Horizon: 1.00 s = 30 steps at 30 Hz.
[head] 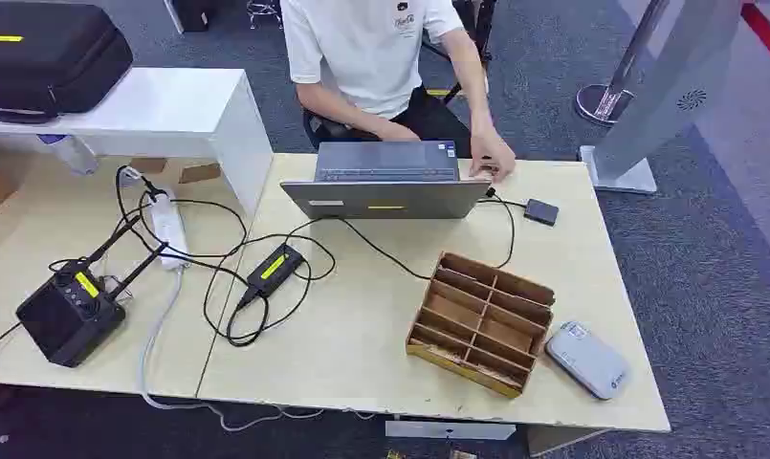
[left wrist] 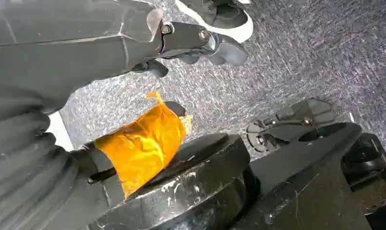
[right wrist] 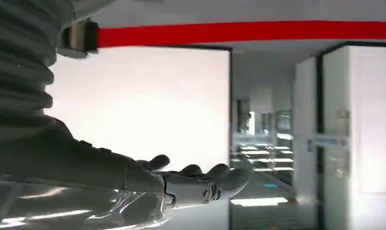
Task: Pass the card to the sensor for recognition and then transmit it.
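Behind the wooden organizer (head: 480, 322), cables (head: 266, 277) seemingly reach the laptop (head: 385, 182).

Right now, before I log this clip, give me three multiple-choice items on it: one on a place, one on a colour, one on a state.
1. Where does the grey card reader lie?
A. On the laptop
B. On the table beside the wooden organizer
C. Inside the organizer

2. What colour is the tape on the left hand?
A. Orange
B. Blue
C. Green

3. What state is the right hand in?
A. Holding a card
B. Pressing the laptop
C. Holding nothing, fingers extended

Answers:
1 B, the head view shows it flat on the table just right of the organizer.
2 A, the left wrist view shows crinkled orange tape.
3 C, the right wrist view shows its fingers stretched out in the air with nothing between them.
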Available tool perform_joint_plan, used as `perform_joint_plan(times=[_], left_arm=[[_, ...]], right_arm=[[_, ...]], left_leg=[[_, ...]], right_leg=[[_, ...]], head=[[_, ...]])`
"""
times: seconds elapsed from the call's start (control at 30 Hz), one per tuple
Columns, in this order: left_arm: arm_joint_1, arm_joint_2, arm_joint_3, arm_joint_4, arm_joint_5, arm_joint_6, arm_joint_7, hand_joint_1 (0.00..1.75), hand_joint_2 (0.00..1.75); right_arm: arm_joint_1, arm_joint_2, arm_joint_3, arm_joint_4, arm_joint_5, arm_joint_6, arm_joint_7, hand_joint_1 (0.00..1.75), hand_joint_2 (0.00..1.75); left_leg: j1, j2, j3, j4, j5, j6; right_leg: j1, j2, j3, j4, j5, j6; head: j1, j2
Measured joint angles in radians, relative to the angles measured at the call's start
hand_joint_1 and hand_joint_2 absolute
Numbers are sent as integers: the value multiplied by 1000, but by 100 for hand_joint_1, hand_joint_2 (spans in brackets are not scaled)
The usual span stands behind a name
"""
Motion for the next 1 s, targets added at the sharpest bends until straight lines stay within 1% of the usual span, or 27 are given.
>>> perform_joint_plan(times=[0.23,0.5,0.7,0.83,1.0], left_arm=[[-1,-1,0,0,2,-16,0,0,175],[-4,-1,-8,0,-8,-30,3,0,175],[-8,-1,-26,0,-23,-42,9,0,175],[-10,-1,-38,0,-33,-52,13,0,175],[-12,0,-54,0,-48,-63,19,0,175]], right_arm=[[-15,22,215,-141,53,-21,65,0,175],[-94,82,477,-226,130,-55,130,0,175],[-186,151,665,-244,185,-77,172,0,175],[-263,198,776,-243,211,-91,196,0,175],[-372,248,885,-241,223,-105,226,0,175]], left_leg=[[0,-2,-1,0,0,0],[0,-2,-1,0,1,0],[0,-3,0,0,2,0],[0,-3,0,0,2,-1],[0,-3,0,0,3,-2]], right_leg=[[0,-1,0,0,0,0],[0,-2,0,1,0,0],[0,-2,0,1,0,0],[0,-2,0,1,0,0],[0,-2,0,1,0,0]], head=[[0,0],[0,0],[0,0],[0,0],[0,0]])
